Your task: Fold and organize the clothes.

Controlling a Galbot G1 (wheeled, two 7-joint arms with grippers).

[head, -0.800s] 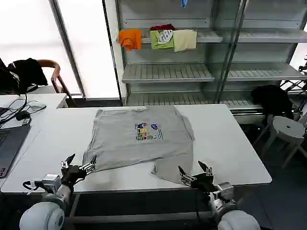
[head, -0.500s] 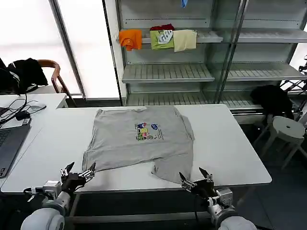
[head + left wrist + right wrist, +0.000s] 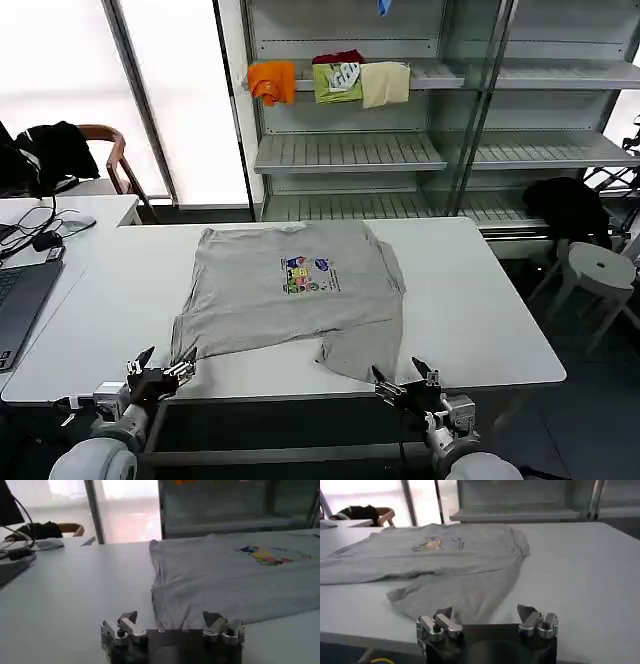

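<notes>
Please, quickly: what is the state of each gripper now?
Left gripper: open, holding nothing.
Right gripper: open, holding nothing.

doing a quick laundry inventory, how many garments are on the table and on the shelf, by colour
Light grey: 1, the t-shirt spread on the white table
Orange: 1, the orange garment on the shelf
Green: 1, the green garment
Cream: 1, the cream garment
Red: 1, the red garment
Total: 5
</notes>
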